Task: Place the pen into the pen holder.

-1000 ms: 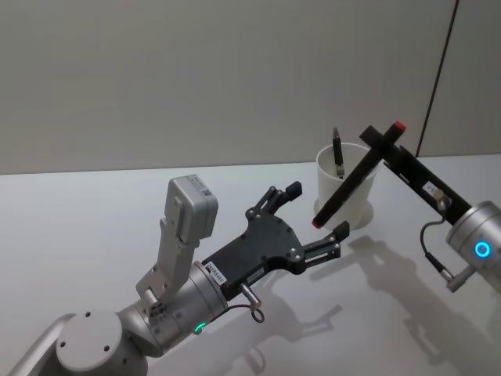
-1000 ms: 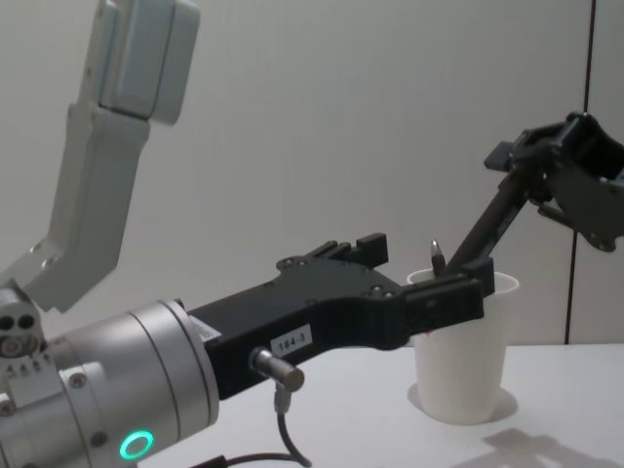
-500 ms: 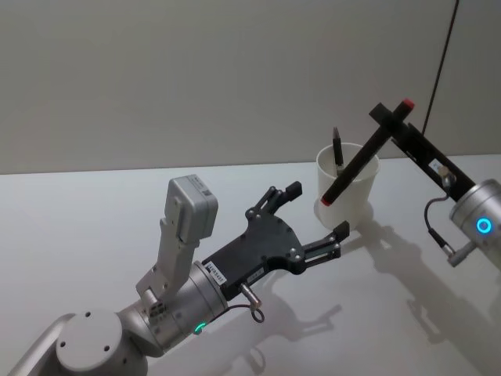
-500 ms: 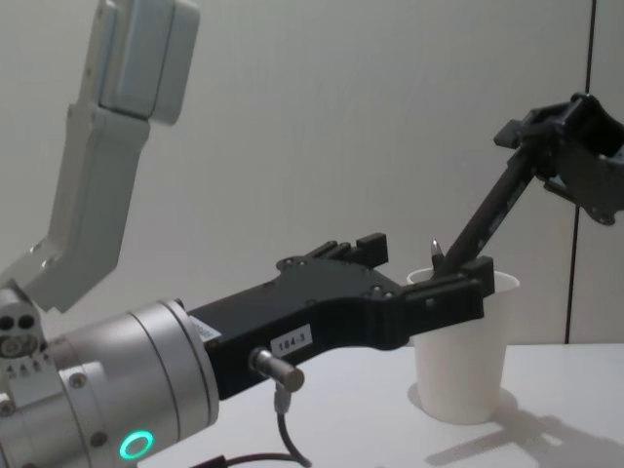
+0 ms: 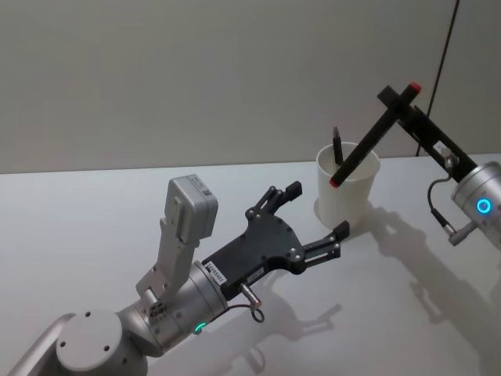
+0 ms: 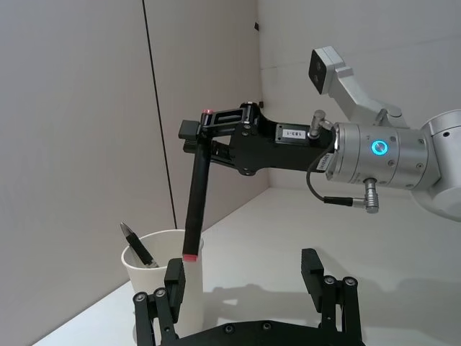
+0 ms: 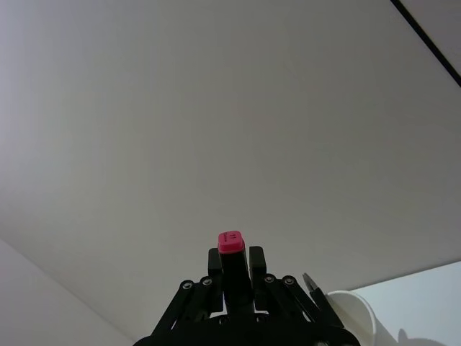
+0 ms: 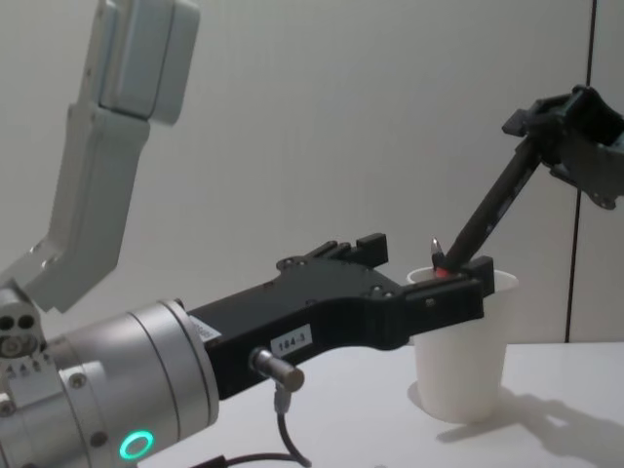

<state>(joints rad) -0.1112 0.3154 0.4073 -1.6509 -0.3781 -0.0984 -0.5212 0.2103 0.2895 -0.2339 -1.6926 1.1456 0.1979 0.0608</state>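
The right gripper (image 5: 398, 98) pinches the pen (image 5: 369, 139) by its upper end between its fingers, long axis slanting down with the red tip just at the cup's (image 5: 344, 200) rim near the surface's far edge, while the left gripper (image 5: 313, 219) hovers beside it, fingers spread.

Bare indoor test room, lab-like. Plain white table (image 5: 94, 204) runs up to blank off-white walls (image 5: 196, 70); a thin dark vertical seam (image 5: 441, 74) splits the wall panels at right. Left wrist view shows a room corner where two walls meet. Furnishing is sparse: one paper cup (image 5: 347, 188) holding a pen (image 5: 337, 146), under even indoor light
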